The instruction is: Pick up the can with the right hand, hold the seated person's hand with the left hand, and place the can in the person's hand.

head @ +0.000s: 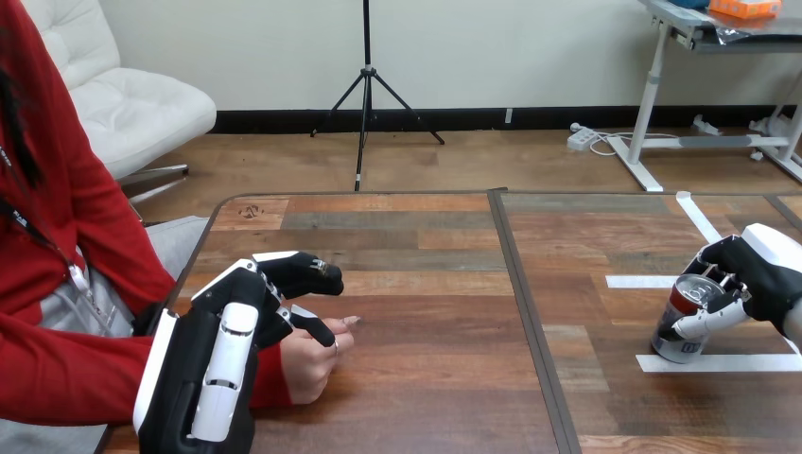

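A silver and red can (677,333) stands on the table at the far right, its base by a white tape line. My right hand (761,272) is curled round its upper part, thumb across the near side and fingers behind the rim. At the left, the person's hand (310,364) rests on the table as a loose fist. My left hand (227,350) hovers above the person's wrist and the back of that hand, not touching it. It grips nothing.
White tape strips (653,281) mark a box on the right half of the wooden table (426,284). A dark seam (525,312) runs front to back down the middle. The person's red-sleeved arm (66,374) lies along the left edge.
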